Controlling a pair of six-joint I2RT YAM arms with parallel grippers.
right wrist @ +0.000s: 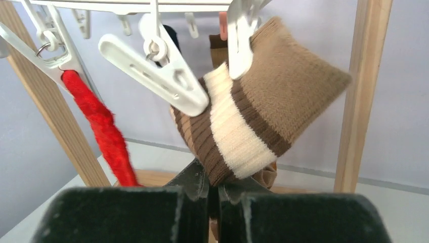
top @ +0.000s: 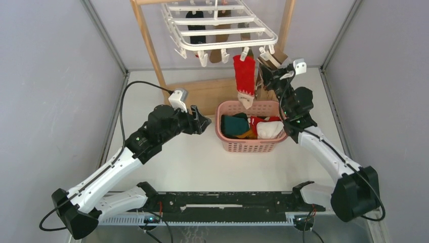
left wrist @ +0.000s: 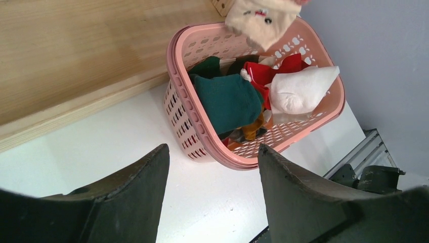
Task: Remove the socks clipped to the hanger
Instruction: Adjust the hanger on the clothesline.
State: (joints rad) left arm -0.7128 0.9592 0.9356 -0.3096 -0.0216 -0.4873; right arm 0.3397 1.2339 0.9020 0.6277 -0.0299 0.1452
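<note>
The white hanger [top: 222, 25] hangs at the back, with a red sock [top: 244, 76] clipped to its front rim and darker socks [top: 195, 25] behind. In the right wrist view a tan, brown and cream striped sock [right wrist: 263, 111] is held by two white clips [right wrist: 152, 71], the red sock [right wrist: 98, 121] to its left. My right gripper [right wrist: 216, 186] is shut on the striped sock's lower edge, right of the red sock in the top view [top: 268, 71]. My left gripper [top: 202, 123] is open and empty over the table left of the basket, also seen in its wrist view [left wrist: 212, 157].
A pink basket [top: 218, 126] below the hanger holds teal [left wrist: 227, 101], white [left wrist: 298, 91] and red socks. A wooden frame stand [top: 146, 40] with a flat base board [top: 202, 93] carries the hanger. Grey walls close in on both sides.
</note>
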